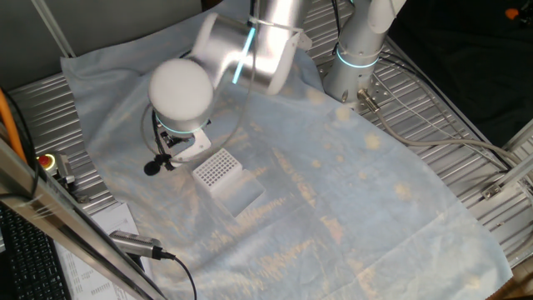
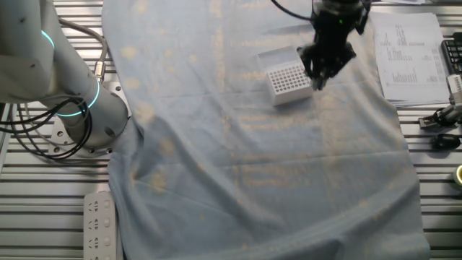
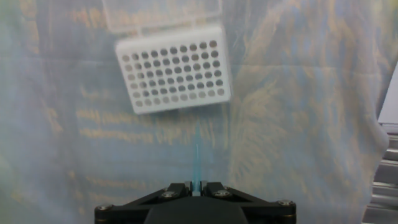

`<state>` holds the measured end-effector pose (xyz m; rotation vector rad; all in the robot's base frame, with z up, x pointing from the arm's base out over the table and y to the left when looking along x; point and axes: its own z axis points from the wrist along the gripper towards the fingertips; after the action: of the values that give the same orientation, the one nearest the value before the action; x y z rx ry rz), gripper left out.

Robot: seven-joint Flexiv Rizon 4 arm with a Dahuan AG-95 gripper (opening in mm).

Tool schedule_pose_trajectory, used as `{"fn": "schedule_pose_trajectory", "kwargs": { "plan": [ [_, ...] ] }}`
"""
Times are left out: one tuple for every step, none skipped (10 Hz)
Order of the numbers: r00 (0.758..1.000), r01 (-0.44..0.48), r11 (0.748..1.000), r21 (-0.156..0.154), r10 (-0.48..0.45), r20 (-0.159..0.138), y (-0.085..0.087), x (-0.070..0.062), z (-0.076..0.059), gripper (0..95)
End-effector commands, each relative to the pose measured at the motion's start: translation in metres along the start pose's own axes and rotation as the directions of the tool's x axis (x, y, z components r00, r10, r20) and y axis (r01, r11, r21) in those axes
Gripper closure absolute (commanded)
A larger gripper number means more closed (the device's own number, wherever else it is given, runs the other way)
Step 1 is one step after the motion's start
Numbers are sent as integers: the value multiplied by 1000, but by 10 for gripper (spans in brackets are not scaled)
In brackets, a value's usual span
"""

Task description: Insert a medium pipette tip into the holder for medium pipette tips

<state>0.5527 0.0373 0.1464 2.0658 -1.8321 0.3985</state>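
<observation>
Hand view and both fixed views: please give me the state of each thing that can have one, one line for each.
gripper: shut on the medium pipette tip, short of the holder.
medium pipette tip: held at its base, pointing toward the holder, not inserted.
holder for medium pipette tips: flat on the cloth, visible holes all empty.
cloth: spread over the table, wrinkled.

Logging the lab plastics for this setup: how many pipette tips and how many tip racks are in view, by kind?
Pale blue-teal pipette tip, held in the gripper: 1
White tip holder with its grid of holes, on the cloth: 1
Total: 2
</observation>
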Motion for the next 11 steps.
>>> {"fn": "schedule_pose_trajectory", "kwargs": {
  "plan": [
    [998, 1, 1000, 1, -1, -56, -1, -11, 0, 950],
    [999, -5, 1000, 1, 5, -54, -1, -11, 0, 950],
    [998, -2, 1000, 1, 2, -55, -1, -11, 0, 950],
    [997, 19, 1000, 9, -18, -74, -1, -11, 0, 950],
    [996, 37, 999, 17, -36, -78, -1, -11, 0, 950],
    [995, 78, 997, 23, -77, -65, -1, -11, 0, 950],
    [994, 102, 994, 24, -101, -50, -1, -11, 0, 950],
    [992, 121, 992, 22, -119, -49, -1, -11, 0, 950],
    [991, 116, 993, 19, -115, -66, -1, -11, 0, 950],
    [991, 112, 994, 20, -110, -70, -1, -12, 0, 950],
    [991, 116, 993, 23, -114, -72, -2, -16, 0, 950]
  ]
}}
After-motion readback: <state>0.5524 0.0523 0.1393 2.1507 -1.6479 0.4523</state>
